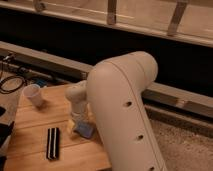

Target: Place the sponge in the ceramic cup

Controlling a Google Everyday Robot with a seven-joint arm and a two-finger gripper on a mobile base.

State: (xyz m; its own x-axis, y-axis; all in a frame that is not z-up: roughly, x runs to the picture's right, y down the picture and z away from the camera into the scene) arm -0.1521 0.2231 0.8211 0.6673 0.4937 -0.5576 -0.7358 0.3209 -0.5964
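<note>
Camera view: my pincer (pixel 77 125) is low over the wooden counter (pixel 35 127), pointing down, at the end of my pale wrist section (pixel 76 99). Whether it is wide, narrow or clamped on something I cannot tell; its tip is hidden against the wrist and the pad below it.

The sponge (pixel 86 131) is a light-blue pad right at the tip of the pincer, on its right side in the picture. It is either on the counter or just above it, and I cannot tell which. It is clear of my big upper arm link (pixel 125 112), which fills the middle and right of the picture.

The ceramic cup (pixel 33 95) is white and tilted, with its rim leaning toward the upper left. It sits near the far left corner of the counter, well apart from the sponge and the pincer. The inside looks pale, and its contents cannot be made out.

A black block with pale stripes (pixel 52 143) lies flat on the near part of the counter. It is left of the sponge and touches neither sponge nor cup.

Dark cables (pixel 12 82) loop on the surface beyond the counter's left end. A dark shape (pixel 3 134) is cut off by the left edge, and I cannot tell what it is. A dark wall with a pale rail (pixel 112 15) runs behind.
</note>
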